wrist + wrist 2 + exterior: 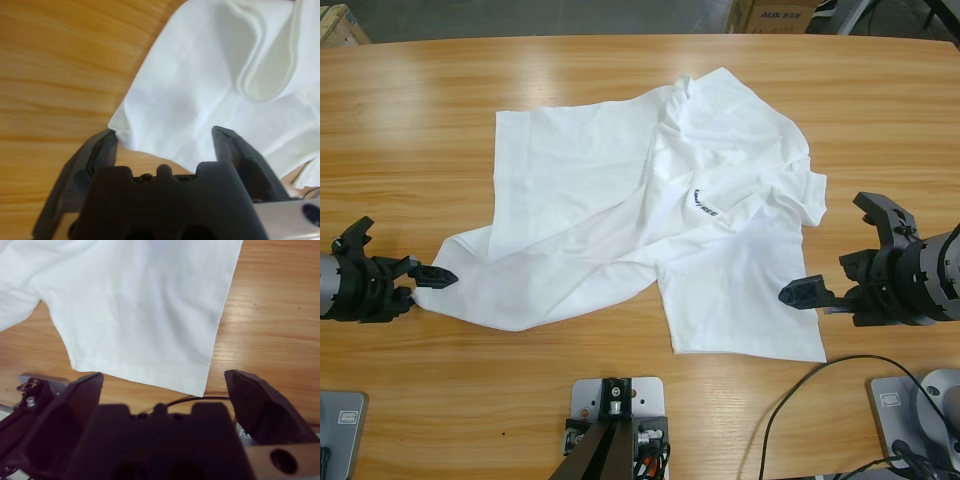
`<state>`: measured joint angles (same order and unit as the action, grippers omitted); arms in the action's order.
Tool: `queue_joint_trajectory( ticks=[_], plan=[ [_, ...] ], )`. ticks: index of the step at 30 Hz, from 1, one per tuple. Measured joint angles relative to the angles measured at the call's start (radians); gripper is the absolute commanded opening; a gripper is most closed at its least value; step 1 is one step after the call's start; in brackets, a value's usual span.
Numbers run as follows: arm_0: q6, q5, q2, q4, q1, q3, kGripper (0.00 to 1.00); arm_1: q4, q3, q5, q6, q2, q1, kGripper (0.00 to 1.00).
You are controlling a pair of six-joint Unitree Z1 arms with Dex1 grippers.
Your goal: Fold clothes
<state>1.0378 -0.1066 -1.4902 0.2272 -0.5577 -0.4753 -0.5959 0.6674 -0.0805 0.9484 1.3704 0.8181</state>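
The shirt (660, 230) lies crumpled and half turned over in the middle of the table (420, 100), not yet flat. I judge the step to be the first grasp, before any fold is made.

The left gripper (432, 276) has its jaws apart, and a corner of the shirt (210, 90) sits just between them, touching the tip of one jaw; nothing is clamped. The right gripper (806, 293) is also spread wide, with the hem corner (197, 385) just ahead of the jaws and between them, not yet inside.

The next move, I think, calls for both grippers to go forward a little and close on these corners, then pull apart to spread the cloth.

Only the high view shows the whole shirt and the dark lettering (703, 205). The left wrist view alone shows a rolled fold (265, 75) beyond the jaws. The right wrist view shows a cable (200, 400) under the hem corner.
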Motion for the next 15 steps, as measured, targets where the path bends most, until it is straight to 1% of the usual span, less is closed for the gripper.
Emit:
queue_joint_trajectory(
  ticks=[1, 2, 3, 6, 7, 8, 10, 11, 15],
  plan=[
    [0.0, -0.003, -0.008, -0.008, 0.0, 0.0, 0.486, 0.0, 0.0, 0.0, -0.001, 0.0, 0.0, 1.0],
    [0.0, -0.006, -0.015, -0.015, 0.0, -0.002, 0.409, 0.0, 0.0, 0.0, -0.001, 0.0, 0.0, 1.0],
    [0.0, -0.01, -0.02, -0.019, 0.001, -0.002, 0.365, 0.0, 0.0, 0.0, -0.001, 0.0, 0.0, 1.0],
    [0.0, -0.026, -0.03, -0.026, 0.002, -0.002, 0.36, 0.0, 0.0, 0.0, -0.001, 0.0, 0.0, 1.0],
    [-0.001, -0.031, -0.031, -0.028, 0.002, -0.002, 0.319, 0.001, 0.0, 0.0, -0.001, 0.0, 0.0, 1.0],
    [-0.001, -0.037, -0.032, -0.028, 0.002, -0.002, 0.161, 0.003, -0.001, 0.0, -0.001, 0.0, 0.0, 1.0],
    [-0.002, -0.052, -0.035, -0.029, 0.002, -0.002, 0.013, 0.007, -0.003, 0.0, -0.001, 0.0, 0.0, 1.0],
    [-0.005, -0.057, -0.038, -0.029, 0.002, -0.002, 0.0, 0.008, -0.004, 0.0, -0.001, 0.0, 0.0, 1.0],
    [-0.035, -0.065, -0.042, -0.029, 0.002, -0.002, 0.0, 0.015, -0.005, 0.0, -0.002, 0.0, 0.0, 1.0]
  ],
)
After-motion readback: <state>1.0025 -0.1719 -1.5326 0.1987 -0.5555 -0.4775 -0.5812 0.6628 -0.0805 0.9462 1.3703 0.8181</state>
